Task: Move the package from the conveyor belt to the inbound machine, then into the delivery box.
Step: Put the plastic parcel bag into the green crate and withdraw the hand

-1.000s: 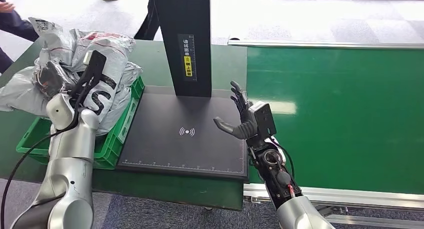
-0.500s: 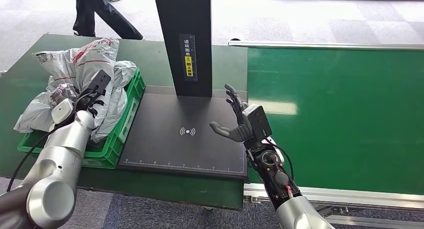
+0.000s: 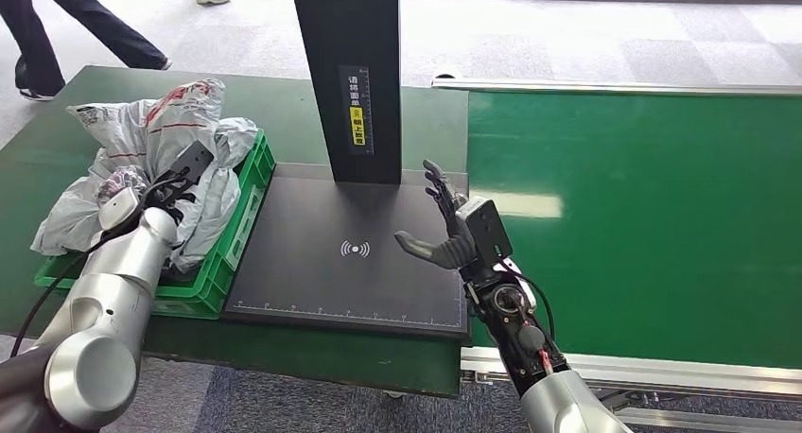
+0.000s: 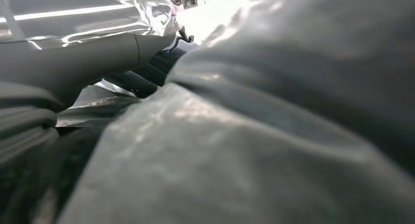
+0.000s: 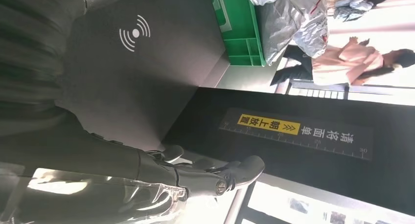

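Several crumpled grey packages (image 3: pixel 180 121) are heaped in the green delivery box (image 3: pixel 213 282) at the left. My left hand (image 3: pixel 123 182) is down among them, mostly buried. In the left wrist view, grey package film (image 4: pixel 274 136) lies tight against the dark fingers (image 4: pixel 142 79), and the grip itself is hidden. My right hand (image 3: pixel 444 230) hovers open and upright over the right edge of the inbound machine's black plate (image 3: pixel 312 272), holding nothing. Its spread fingers (image 5: pixel 215 172) show in the right wrist view above the plate (image 5: pixel 161 82).
The machine's black column (image 3: pixel 350 74) rises behind the plate. The green conveyor belt (image 3: pixel 643 216) runs along the right with nothing on it. A person (image 3: pixel 57 26) walks past behind the table at the far left. Another person (image 5: pixel 347 62) stands beyond the box.
My left arm has come down from its raised position a second ago and settled into the packages in the box. The right hand has barely moved. The person behind walked leftward.
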Controlling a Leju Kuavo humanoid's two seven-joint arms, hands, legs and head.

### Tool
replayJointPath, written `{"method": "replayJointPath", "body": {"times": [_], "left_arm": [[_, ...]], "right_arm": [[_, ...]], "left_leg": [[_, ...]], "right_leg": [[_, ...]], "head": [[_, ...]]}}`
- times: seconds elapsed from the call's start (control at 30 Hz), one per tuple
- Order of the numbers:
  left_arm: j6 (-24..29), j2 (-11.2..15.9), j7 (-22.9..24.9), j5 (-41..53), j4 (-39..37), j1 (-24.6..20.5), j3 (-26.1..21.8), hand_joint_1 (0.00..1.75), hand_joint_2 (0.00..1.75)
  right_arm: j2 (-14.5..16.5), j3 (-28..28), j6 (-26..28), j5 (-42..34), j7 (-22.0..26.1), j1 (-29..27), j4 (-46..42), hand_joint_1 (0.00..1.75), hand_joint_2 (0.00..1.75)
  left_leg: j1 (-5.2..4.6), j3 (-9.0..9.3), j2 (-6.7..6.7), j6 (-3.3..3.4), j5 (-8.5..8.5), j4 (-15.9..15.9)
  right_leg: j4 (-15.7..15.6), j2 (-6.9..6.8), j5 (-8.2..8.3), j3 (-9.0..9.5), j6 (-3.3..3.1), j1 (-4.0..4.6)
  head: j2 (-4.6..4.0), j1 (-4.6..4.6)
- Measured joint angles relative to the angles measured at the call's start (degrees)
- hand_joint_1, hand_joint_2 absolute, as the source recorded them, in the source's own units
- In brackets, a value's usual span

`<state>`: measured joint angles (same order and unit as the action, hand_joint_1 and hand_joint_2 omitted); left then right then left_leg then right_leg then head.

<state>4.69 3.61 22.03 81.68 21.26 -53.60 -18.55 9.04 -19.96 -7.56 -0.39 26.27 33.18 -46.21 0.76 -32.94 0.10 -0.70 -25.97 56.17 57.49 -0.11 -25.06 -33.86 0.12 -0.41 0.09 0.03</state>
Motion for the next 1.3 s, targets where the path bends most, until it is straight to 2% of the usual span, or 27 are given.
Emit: {"method": "replayJointPath", "body": {"times": [0.1,0.2,0.47,0.63,0.8,0.87,0.93,1.03,1.13,1.2,1.3], "left_arm": [[-3.8,0.3,0.5,0.2,-0.5,-0.3,0.0,0.00,1.75],[-4.4,0.6,0.6,0.4,-0.7,-0.2,0.0,0.00,1.75],[4.1,0.9,0.2,1.2,-0.7,1.5,0.1,0.00,1.75],[4.5,1.0,0.0,1.8,-0.7,1.6,0.1,0.00,1.75],[1.4,1.0,-0.7,3.5,-0.4,1.5,1.1,0.00,1.75],[3.5,1.0,-0.5,3.6,-0.1,1.8,1.4,0.00,1.75],[8.8,0.9,-1.0,2.8,0.1,2.5,1.5,0.00,1.75],[20.8,0.7,-5.9,-1.9,0.6,3.8,0.8,0.00,1.75],[31.3,0.5,-15.0,-8.5,1.8,5.1,-0.5,0.00,1.75],[34.4,0.1,-20.3,-11.1,4.2,6.2,-1.3,0.00,1.75],[35.2,-1.4,-28.9,-12.9,10.3,8.2,-3.9,0.00,1.75]], "right_arm": [[0.4,0.0,-0.2,0.2,0.0,0.3,0.4,0.00,1.75],[0.8,0.0,-0.3,0.4,-0.3,0.5,0.5,0.00,1.75],[1.1,-0.2,-0.6,0.7,-1.2,0.5,0.5,0.00,1.75],[1.1,-0.2,-0.9,0.7,-1.5,0.5,0.5,0.00,1.75],[1.2,-0.2,-1.1,0.8,-2.0,0.5,0.5,0.00,1.75],[1.2,-0.2,-1.1,1.0,-2.0,0.4,0.4,0.00,1.75],[1.2,-0.1,-1.0,1.0,-2.1,0.2,0.2,0.00,1.75],[1.1,-0.1,-1.0,0.9,-2.2,-0.5,-0.9,0.00,1.75],[0.8,-0.1,-1.0,0.2,-2.5,-1.2,-2.1,0.00,1.75],[0.6,-0.1,-1.3,-0.8,-2.5,-1.2,-2.6,0.00,1.75],[0.4,-0.1,-1.6,-1.8,-2.5,-1.2,-2.9,0.00,1.75]], "left_leg": [[-0.01,0.12,-0.02,0.00,0.00,0.0],[-0.02,0.25,-0.04,0.00,-0.01,0.0],[-0.02,0.32,-0.04,0.00,0.00,0.0],[-0.02,0.32,-0.05,0.00,0.00,0.0],[-0.03,0.33,-0.09,0.00,0.00,0.0],[-0.04,0.33,-0.08,0.00,0.01,0.0],[-0.04,0.33,-0.08,0.01,0.01,0.0],[-0.03,0.27,-0.08,0.01,0.02,0.0],[-0.03,0.14,-0.06,0.00,0.02,0.0],[-0.03,0.05,0.01,0.00,0.02,0.0],[-0.03,-0.07,0.05,0.00,0.01,0.0]], "right_leg": [[0.0,-0.03,-0.02,0.12,0.00,-0.01],[0.0,-0.04,-0.04,0.26,0.01,-0.02],[0.0,-0.05,-0.04,0.33,0.01,-0.02],[0.0,-0.05,-0.04,0.32,0.01,-0.02],[0.0,-0.09,-0.04,0.34,0.01,-0.04],[0.0,-0.09,-0.04,0.34,0.01,-0.04],[0.0,-0.09,-0.04,0.32,0.01,-0.04],[0.0,-0.09,-0.04,0.24,0.01,-0.03],[0.0,-0.07,-0.02,0.10,0.01,-0.03],[0.0,-0.01,0.00,-0.02,0.01,-0.02],[0.0,0.07,0.01,-0.18,0.01,-0.02]], "head": [[0.00,-0.01],[0.00,0.01],[0.00,0.01],[0.00,-0.01],[0.00,0.00],[0.00,0.00],[0.00,0.01],[0.00,0.02],[0.00,0.02],[0.00,0.02],[0.00,0.02]]}}
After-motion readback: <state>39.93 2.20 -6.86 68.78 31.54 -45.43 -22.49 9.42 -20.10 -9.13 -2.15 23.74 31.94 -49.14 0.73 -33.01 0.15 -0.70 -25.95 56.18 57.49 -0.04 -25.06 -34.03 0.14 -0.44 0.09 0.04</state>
